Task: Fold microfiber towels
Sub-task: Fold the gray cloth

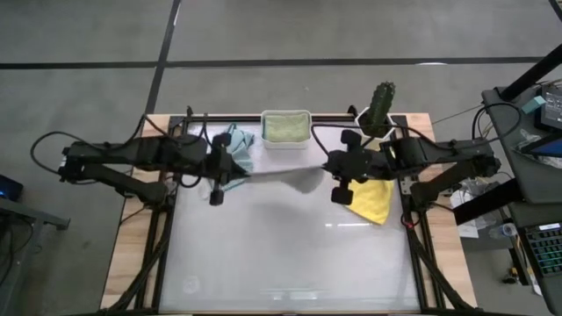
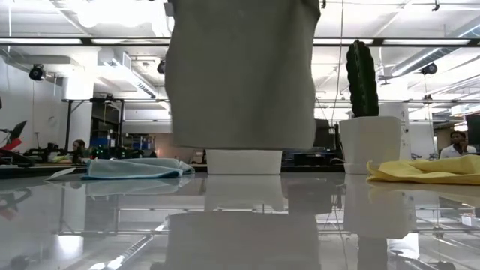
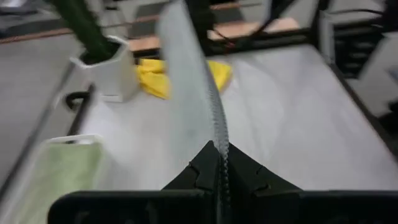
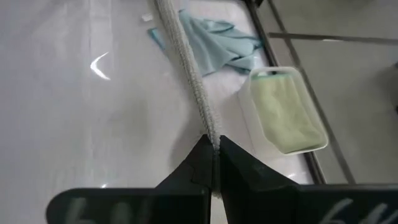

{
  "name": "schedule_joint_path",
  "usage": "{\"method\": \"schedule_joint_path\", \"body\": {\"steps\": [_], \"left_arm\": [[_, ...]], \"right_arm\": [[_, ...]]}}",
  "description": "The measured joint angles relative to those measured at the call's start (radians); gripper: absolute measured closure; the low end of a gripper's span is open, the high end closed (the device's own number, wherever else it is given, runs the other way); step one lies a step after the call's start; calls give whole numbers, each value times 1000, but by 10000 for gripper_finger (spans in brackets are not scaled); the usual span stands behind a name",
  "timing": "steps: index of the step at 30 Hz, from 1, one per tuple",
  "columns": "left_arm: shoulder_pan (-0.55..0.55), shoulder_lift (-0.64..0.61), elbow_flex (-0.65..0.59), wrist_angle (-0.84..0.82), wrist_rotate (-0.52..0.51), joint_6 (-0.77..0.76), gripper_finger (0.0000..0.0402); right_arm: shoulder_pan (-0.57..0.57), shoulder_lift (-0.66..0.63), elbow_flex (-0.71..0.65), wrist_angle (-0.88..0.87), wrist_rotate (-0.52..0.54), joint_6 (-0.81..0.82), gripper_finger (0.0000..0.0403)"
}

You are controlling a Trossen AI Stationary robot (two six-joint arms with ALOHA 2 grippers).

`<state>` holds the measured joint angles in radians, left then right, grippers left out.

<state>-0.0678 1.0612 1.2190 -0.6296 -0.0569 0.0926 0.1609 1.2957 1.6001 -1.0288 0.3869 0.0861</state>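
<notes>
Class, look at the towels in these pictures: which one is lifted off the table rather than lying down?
The grey towel: it hangs stretched between both grippers, while the yellow towel and pale blue towel lie on the table.

A white tub sits beside a potted cactus.

Both arms are matte black, built of slim boxy links with rounded joints. Loose black cables loop from each arm's rear section at the side edges of the desk. Left claw and right claw each end in two flat, angular black fingers with stepped inner edges.
</notes>
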Motion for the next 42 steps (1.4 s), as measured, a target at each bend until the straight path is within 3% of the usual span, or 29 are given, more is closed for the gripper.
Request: {"method": "schedule_joint_path", "body": {"steps": [12, 23, 26, 32, 42], "left_arm": [[-208, 124, -206, 64, 41, -197, 401], [-375, 417, -227, 324, 49, -323, 401], [-381, 489, -224, 354, 39, -333, 401], [-371, 554, -235, 347, -73, -376, 401], [-355, 553, -304, 297, -162, -478, 401]], "right_arm": [[128, 38, -178, 60, -242, 311, 394], [258, 194, -389, 295, -517, 536, 394], [270, 238, -417, 334, -527, 535, 394], [251, 282, -475, 361, -483, 519, 384], [142, 258, -544, 412, -402, 442, 293]]}}
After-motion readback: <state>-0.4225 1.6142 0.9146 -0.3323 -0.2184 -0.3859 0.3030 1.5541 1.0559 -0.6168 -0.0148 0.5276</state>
